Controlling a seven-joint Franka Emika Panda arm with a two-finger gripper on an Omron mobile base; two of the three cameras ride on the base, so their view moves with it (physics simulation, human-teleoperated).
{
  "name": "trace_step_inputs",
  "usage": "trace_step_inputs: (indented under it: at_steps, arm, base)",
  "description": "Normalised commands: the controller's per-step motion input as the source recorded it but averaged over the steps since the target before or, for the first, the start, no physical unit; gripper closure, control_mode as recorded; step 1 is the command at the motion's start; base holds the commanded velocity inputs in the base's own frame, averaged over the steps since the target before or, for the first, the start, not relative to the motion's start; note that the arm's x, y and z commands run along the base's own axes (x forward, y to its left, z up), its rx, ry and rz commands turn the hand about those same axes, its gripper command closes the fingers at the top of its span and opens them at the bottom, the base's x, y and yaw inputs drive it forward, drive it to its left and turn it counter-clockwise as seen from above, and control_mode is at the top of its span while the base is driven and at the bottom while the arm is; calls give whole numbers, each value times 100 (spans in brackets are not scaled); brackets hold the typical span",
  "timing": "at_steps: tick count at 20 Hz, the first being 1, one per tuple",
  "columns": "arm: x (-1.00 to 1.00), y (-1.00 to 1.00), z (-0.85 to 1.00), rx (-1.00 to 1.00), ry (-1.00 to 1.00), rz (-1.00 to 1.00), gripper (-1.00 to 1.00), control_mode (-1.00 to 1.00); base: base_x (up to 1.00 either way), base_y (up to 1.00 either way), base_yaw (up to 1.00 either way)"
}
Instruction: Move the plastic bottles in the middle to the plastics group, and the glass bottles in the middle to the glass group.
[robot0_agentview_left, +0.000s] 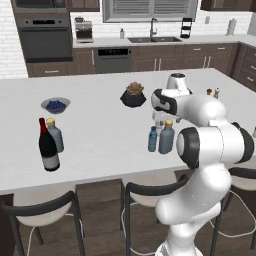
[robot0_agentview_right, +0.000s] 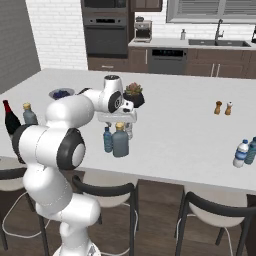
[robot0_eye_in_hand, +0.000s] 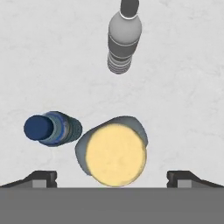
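While claw (robot0_eye_in_hand: 112, 177) wide apart, yellow-capped glass bottle (robot0_eye_in_hand: 115, 153) directly beneath, centred.

We see a white tabletop (robot0_agentview_left: 100, 145) with dark stools (robot0_agentview_left: 150, 192) along its near edge on a wood floor (robot0_agentview_right: 160, 235). Behind it run brown cabinets (robot0_agentview_left: 160, 60), a sink (robot0_agentview_left: 152, 39), a wall oven (robot0_agentview_left: 44, 37), white brick walls (robot0_agentview_right: 55, 35) and a shuttered window (robot0_agentview_left: 150, 9).

Glossy white arm (robot0_agentview_left: 200, 165), rounded links, dark joint rings.
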Motion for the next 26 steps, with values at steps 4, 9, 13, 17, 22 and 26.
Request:
trace_step_inputs:
  at_steps: [4, 9, 13, 17, 22, 26]
  arm:
    - [17, 0, -14, 0, 0, 0, -100, -100]
    - [11, 0, -8, 0, 0, 0, -100, -100]
    - [0, 0, -8, 1, 0, 0, -100, -100]
    - [0, 0, -1, 0, 0, 0, 100, -100]
    - [-19, 0, 0, 0, -1, 0, 100, -100]
    - [-80, -3, 2, 5, -11, 0, 100, -100]
  base:
    - [0, 0, 0]
    - [0, 0, 0]
    - [0, 0, 0]
    - [0, 0, 0]
    - [0, 0, 0]
    - [0, 0, 0]
